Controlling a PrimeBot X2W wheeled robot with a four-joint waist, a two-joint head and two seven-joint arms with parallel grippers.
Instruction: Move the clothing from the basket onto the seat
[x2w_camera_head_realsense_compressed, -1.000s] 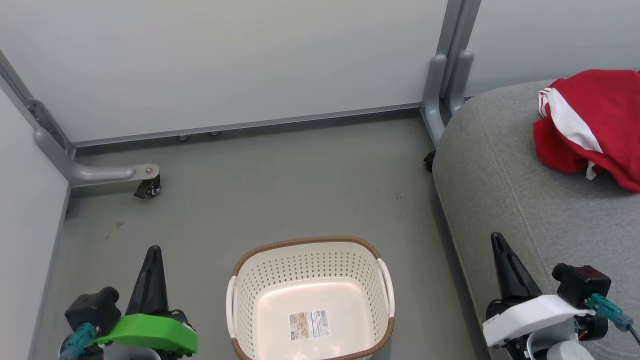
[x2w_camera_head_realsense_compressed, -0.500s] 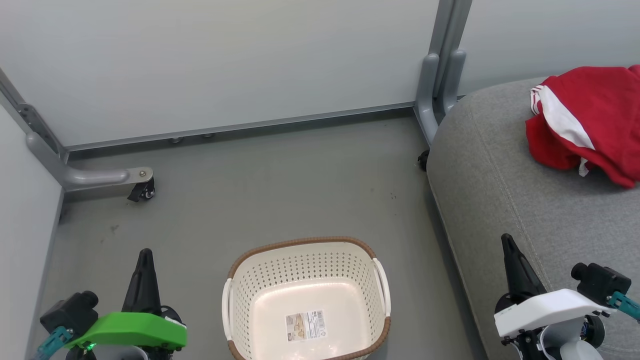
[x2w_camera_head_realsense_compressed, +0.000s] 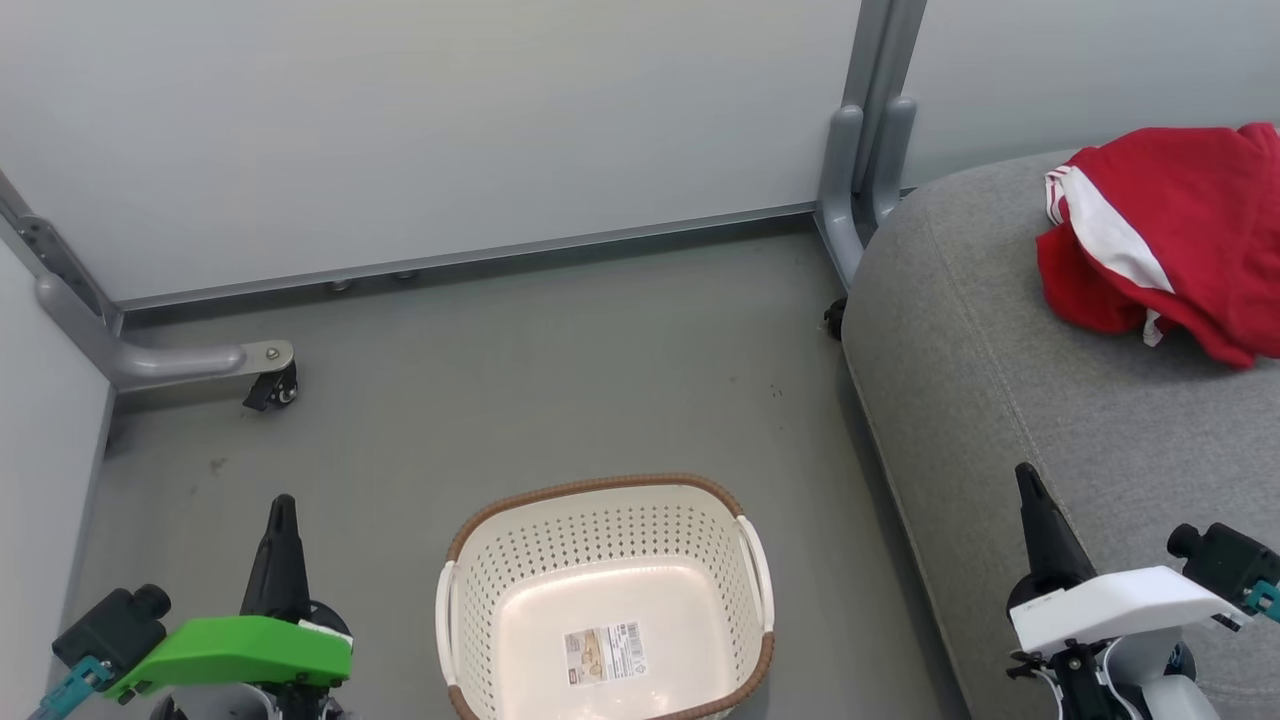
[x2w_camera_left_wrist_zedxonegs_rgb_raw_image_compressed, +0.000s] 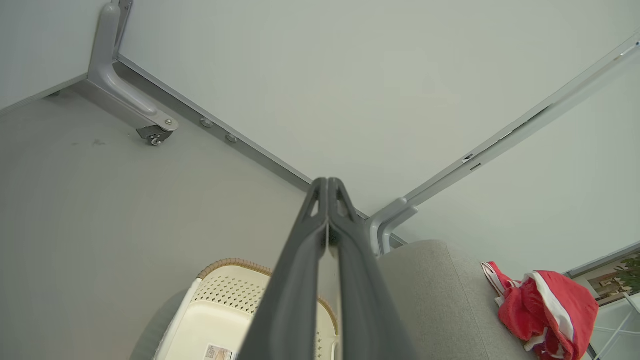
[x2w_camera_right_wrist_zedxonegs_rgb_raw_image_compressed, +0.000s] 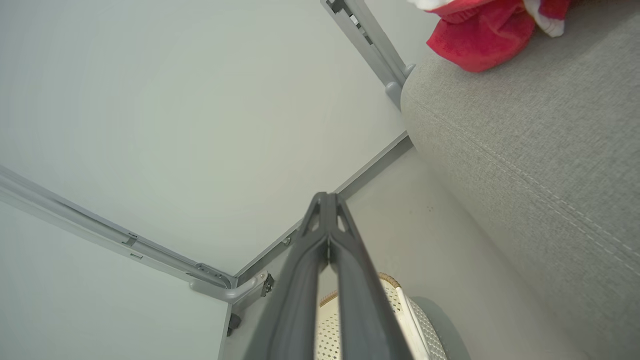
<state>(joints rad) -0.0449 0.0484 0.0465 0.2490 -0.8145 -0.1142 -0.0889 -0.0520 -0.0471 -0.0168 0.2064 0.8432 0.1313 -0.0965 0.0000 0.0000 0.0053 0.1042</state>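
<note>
The red clothing (x2w_camera_head_realsense_compressed: 1170, 235) with white stripes lies bunched on the grey seat (x2w_camera_head_realsense_compressed: 1010, 400) at the right; it also shows as clothing (x2w_camera_left_wrist_zedxonegs_rgb_raw_image_compressed: 545, 312) and clothing (x2w_camera_right_wrist_zedxonegs_rgb_raw_image_compressed: 480, 30). The cream basket (x2w_camera_head_realsense_compressed: 700, 535) with a brown rim stands on the floor at the bottom centre, holding nothing but a label sticker; basket (x2w_camera_left_wrist_zedxonegs_rgb_raw_image_compressed: 222, 295), basket (x2w_camera_right_wrist_zedxonegs_rgb_raw_image_compressed: 395, 300). My left gripper (x2w_camera_head_realsense_compressed: 283, 503) is shut and holds nothing, left of the basket; left gripper (x2w_camera_left_wrist_zedxonegs_rgb_raw_image_compressed: 328, 181). My right gripper (x2w_camera_head_realsense_compressed: 1024, 472) is shut and holds nothing, over the seat's front edge; right gripper (x2w_camera_right_wrist_zedxonegs_rgb_raw_image_compressed: 326, 196).
Pale partition walls close the space at the back and left. A grey metal foot with a caster (x2w_camera_head_realsense_compressed: 270, 385) stands at the left. A grey post (x2w_camera_head_realsense_compressed: 860, 170) rises by the seat's back corner. Grey floor (x2w_camera_head_realsense_compressed: 560, 370) lies between the basket and the wall.
The whole head view has shifted a little left, so the camera moved. Both grippers stay shut and sit at about the same height in view. The clothing and basket rest as before.
</note>
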